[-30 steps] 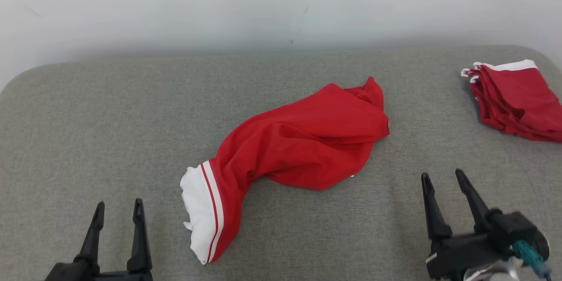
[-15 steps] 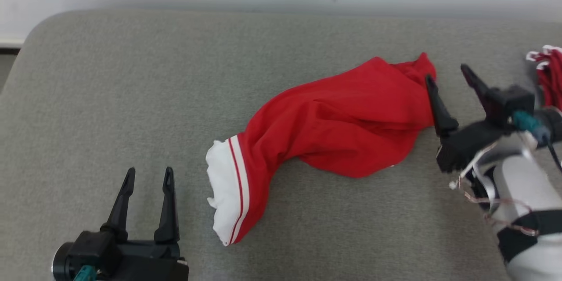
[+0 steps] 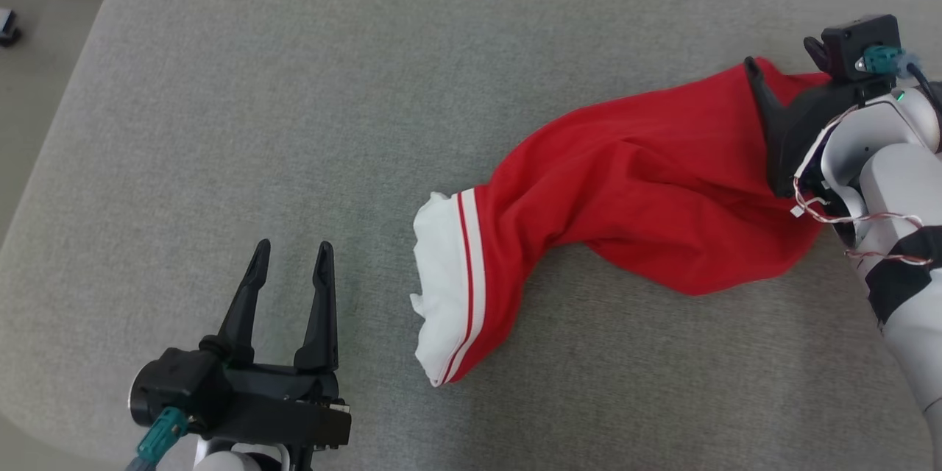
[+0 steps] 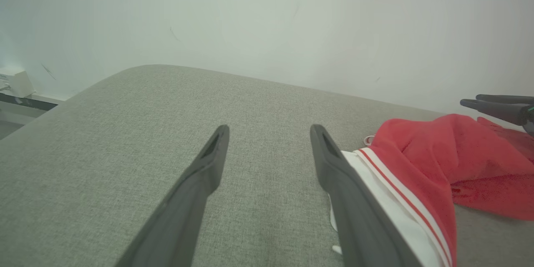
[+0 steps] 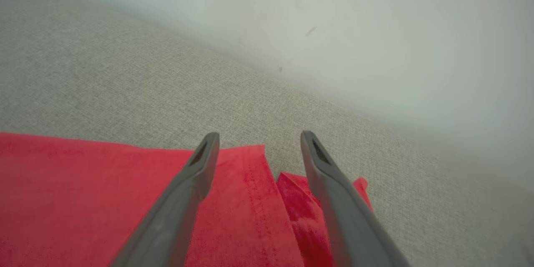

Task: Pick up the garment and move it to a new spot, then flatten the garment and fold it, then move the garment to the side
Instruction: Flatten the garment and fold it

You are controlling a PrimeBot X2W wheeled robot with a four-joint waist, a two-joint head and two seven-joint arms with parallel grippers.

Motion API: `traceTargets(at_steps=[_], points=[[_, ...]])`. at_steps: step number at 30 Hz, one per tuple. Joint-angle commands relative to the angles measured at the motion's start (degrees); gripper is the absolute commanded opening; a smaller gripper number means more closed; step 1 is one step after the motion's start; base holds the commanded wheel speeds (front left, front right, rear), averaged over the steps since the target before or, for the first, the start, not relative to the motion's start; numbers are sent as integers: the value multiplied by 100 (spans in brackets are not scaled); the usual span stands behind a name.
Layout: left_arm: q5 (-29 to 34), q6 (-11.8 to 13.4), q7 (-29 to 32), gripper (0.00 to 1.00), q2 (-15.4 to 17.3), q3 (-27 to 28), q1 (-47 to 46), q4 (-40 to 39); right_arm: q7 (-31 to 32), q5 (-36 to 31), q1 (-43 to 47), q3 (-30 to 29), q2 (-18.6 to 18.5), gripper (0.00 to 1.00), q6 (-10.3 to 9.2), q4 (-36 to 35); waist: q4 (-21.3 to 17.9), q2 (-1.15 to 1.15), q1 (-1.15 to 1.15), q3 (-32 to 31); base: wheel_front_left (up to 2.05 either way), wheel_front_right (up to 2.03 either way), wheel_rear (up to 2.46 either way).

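The garment is red with a white, red-striped band at one end, and it lies crumpled across the grey padded table. My right gripper hovers open over the garment's far right end. In the right wrist view its fingertips straddle the red hem of the garment with nothing pinched between them. My left gripper stands open at the lower left, a short way left of the white band. In the left wrist view that gripper points over bare table, with the garment beside its right finger.
The table's rounded left corner drops to the floor, where a small dark object lies. A pale wall backs the table. The right gripper's fingers show at the far right of the left wrist view.
The head camera has tilted down and turned, shifting the whole picture. My right gripper has travelled from the table's front to above the garment's far right end. Both grippers stayed open.
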Motion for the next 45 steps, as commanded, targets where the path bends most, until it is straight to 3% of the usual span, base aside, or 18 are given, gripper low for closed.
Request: traceTargets(at_steps=[1, 13, 14, 15, 16, 17, 25, 35, 40, 45], points=[[-57, 5, -18, 100, -10, -41, -107, 12, 79, 71, -175, 91, -46, 100, -15, 223, 309, -1, -1, 308, 0, 0, 0], [-248, 74, -19, 100, -10, -116, -241, 21, 892, 267, -952, 360, 140, 100, -15, 1581, 458, -1, -1, 498, 0, 0, 0], [-249, 78, -19, 100, -10, -107, -233, 21, 882, 303, -1005, 362, 173, 91, -14, 1620, 447, -1, -1, 494, 0, 0, 0], [-249, 78, -19, 100, -10, -107, -233, 21, 882, 303, -1005, 362, 173, 91, -14, 1620, 447, -1, -1, 494, 0, 0, 0], [-251, 85, -18, 100, -10, -98, -225, 25, 871, 304, -1039, 386, 191, 49, -14, 1648, 437, -1, -1, 485, 0, 0, 0], [-249, 83, -19, 100, -9, -82, -214, 32, 865, 320, -1058, 417, 212, 0, -14, 1695, 422, -1, -1, 467, 0, 0, 0], [-121, 73, -19, 100, -8, 84, -123, 64, 271, 468, -1259, 558, 279, 0, -15, 1714, 206, -1, -1, 219, 0, 0, 0], [128, 42, -19, 100, -7, 378, 178, 95, -1007, 841, -848, 773, 241, 0, -15, 1446, -314, -1, -1, -422, 0, 0, 0], [243, 22, -19, 100, -6, 601, 447, 97, -1777, 1058, -277, 975, 151, 0, -15, 1006, -653, -1, -1, -776, 0, 0, 0], [346, 3, -19, 100, -5, 760, 697, 70, -2087, 1194, 607, 991, -29, 0, -15, 176, -983, -1, -1, -1056, 0, 0, 0]])
